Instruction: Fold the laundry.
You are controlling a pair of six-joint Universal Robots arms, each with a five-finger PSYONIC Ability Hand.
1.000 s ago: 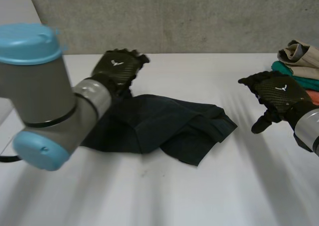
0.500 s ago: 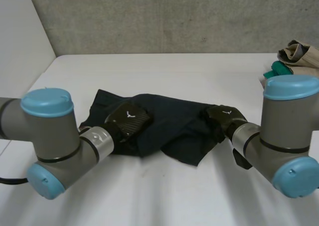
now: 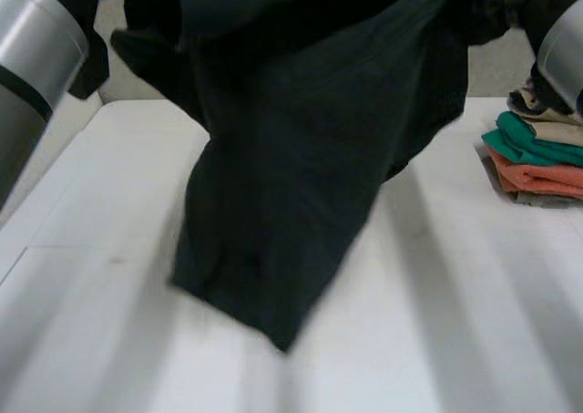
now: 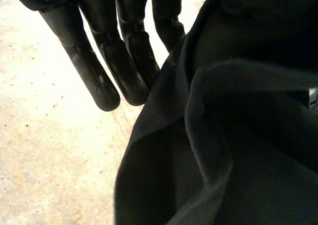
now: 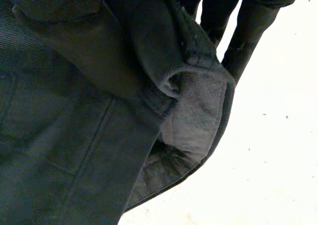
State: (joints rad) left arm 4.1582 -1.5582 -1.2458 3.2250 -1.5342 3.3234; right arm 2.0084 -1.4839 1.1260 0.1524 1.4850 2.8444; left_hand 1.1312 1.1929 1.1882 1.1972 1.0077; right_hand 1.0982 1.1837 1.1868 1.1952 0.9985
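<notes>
The near-black cloth garment [image 3: 291, 185] hung above the middle of the white table [image 3: 474, 331], strung between the left hand [image 4: 99, 61] and right hand [image 5: 248, 26]. Both clamped it. A teal, coral and beige folded stack [image 3: 537, 158] sat at the right edge.

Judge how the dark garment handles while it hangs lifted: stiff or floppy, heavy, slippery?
Probably floppy: the dark garment hangs in loose folds, its low end sagging towards the table. Likely light for its size, since its edge curls over in thin layers in the right wrist view. The weave looks matte there, so it probably won't slip much.
</notes>
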